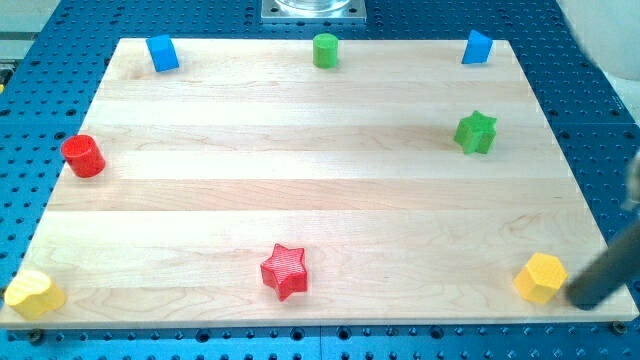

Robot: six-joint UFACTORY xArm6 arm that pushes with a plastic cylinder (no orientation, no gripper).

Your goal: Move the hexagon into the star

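Note:
A yellow hexagon (540,277) lies near the board's bottom right corner. A red star (285,271) lies near the bottom edge, left of the middle and far to the left of the hexagon. A green star (476,132) lies at the upper right, well above the hexagon. My tip (583,294) is just right of the hexagon, at the board's right edge. A narrow gap shows between tip and hexagon. The dark, blurred rod slants up to the view's right edge.
The wooden board (320,200) rests on a blue perforated table. A blue block (162,53), a green cylinder (325,50) and another blue block (477,47) line the top edge. A red cylinder (83,156) is at the left edge and a yellow block (35,294) at the bottom left corner.

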